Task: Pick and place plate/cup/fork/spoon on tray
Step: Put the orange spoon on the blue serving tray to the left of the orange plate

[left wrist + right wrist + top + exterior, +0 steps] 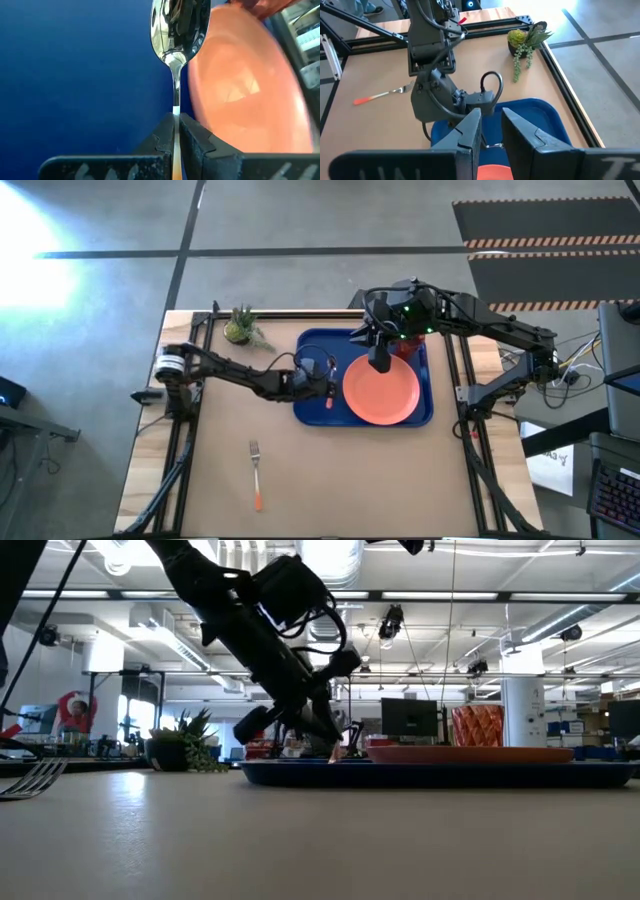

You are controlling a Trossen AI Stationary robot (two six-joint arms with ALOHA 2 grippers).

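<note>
The blue tray (312,350) lies mid-table with the salmon-pink plate (385,395) flat on its right half. The dark red cup (478,726) stands on the tray behind the plate. My left gripper (176,120) reaches in from the table's left, low over the tray's bare left half (75,75). It is shut on the spoon (177,30), whose shiny head sticks out from the fingertips beside the plate's rim (200,90). My right gripper (491,131) hangs high over the tray's far part, open and with nothing in it. The fork (256,472) lies on the table near the front. My left gripper pinches the spoon's handle, just behind the thin metal neck, between its two fingers. The fingers lie across the spoon and slant down from the table's left. The head points ahead over the tray; whether it touches the tray floor I cannot tell.
A small potted plant (240,328) stands at the table's far left, beside the tray's corner. Black frame rails (185,440) run along the table's left and right sides. Bare tabletop stretches in front of the tray around the fork.
</note>
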